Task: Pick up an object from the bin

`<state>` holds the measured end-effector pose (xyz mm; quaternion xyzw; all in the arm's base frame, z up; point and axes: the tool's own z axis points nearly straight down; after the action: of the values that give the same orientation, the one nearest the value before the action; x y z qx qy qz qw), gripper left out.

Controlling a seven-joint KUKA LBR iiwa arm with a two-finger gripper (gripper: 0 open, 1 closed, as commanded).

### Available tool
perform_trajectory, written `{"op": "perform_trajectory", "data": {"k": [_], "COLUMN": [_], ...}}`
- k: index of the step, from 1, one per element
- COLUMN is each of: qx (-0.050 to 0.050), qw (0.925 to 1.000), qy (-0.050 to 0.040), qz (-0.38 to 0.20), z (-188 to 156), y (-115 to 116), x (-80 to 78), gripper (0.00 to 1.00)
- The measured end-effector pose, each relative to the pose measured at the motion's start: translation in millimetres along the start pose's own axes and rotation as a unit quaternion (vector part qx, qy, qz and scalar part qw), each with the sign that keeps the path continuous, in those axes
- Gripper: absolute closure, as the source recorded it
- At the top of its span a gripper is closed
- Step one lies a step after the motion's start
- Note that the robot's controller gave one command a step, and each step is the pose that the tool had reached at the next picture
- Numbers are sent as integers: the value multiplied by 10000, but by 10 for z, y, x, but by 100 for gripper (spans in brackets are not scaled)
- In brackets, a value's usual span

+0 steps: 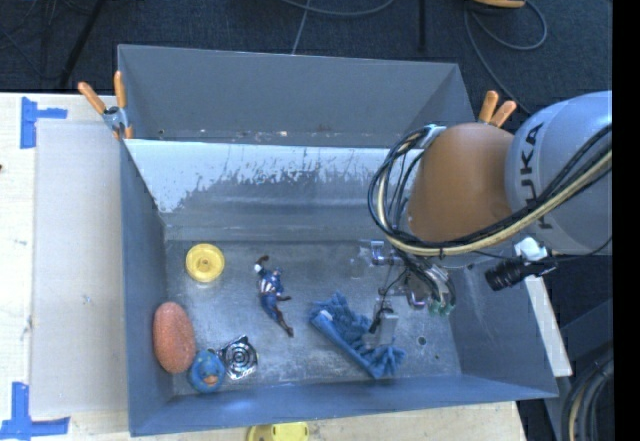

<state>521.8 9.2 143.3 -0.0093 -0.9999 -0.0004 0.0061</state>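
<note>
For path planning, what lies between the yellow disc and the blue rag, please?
The camera view shows a small blue figurine between yellow disc and blue rag.

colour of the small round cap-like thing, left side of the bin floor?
Yellow. The small round yellow cap-like thing shows best in the camera view.

You're seeing a yellow disc [204, 263] lying far left, a small figure [271, 295] sitting right of it, and an orange oval [173, 336], blue ball [207, 370] and silver piece [239, 357] crowding the near-left corner.

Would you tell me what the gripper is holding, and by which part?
It cannot be told; the gripper sits at the right edge of the blue crumpled cloth.
</note>
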Motion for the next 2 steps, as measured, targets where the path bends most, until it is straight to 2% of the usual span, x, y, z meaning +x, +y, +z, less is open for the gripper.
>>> {"op": "perform_trajectory", "data": {"k": [1,2], "qx": [-5,1], "qw": [9938,9959], "qy": [-60,-36], "qz": [1110,906], "z": [-138,281], "y": [-25,8], "x": [23,247], "gripper": [0,0]}}
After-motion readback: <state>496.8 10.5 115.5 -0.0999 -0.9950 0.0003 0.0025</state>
